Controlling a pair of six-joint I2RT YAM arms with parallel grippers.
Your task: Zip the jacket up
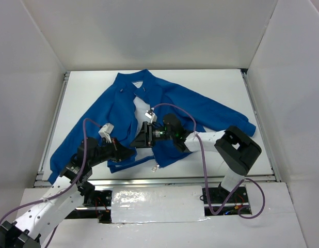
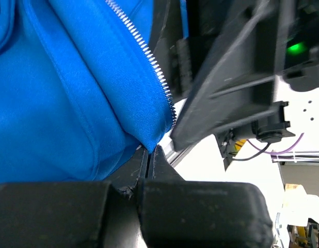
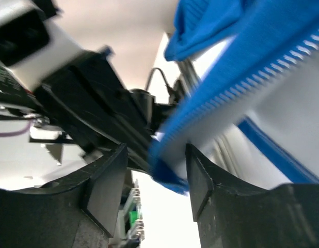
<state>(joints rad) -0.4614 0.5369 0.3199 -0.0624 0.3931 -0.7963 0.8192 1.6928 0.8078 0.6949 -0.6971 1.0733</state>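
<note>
The jacket [image 1: 201, 111] lies open on the table [image 1: 232, 82], its long axis running from the collar at twelve o'clock to the hem at six, sleeves splayed toward eight and four. The left gripper [image 2: 149, 155] is pinched tight on the hem corner below the zipper teeth [image 2: 149, 57]. The right gripper [image 3: 155, 165] stands parted, with the jacket's toothed edge loose between its jaws.

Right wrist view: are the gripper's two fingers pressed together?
No: the gripper has its fingers apart, with the jacket's toothed edge between them.
</note>
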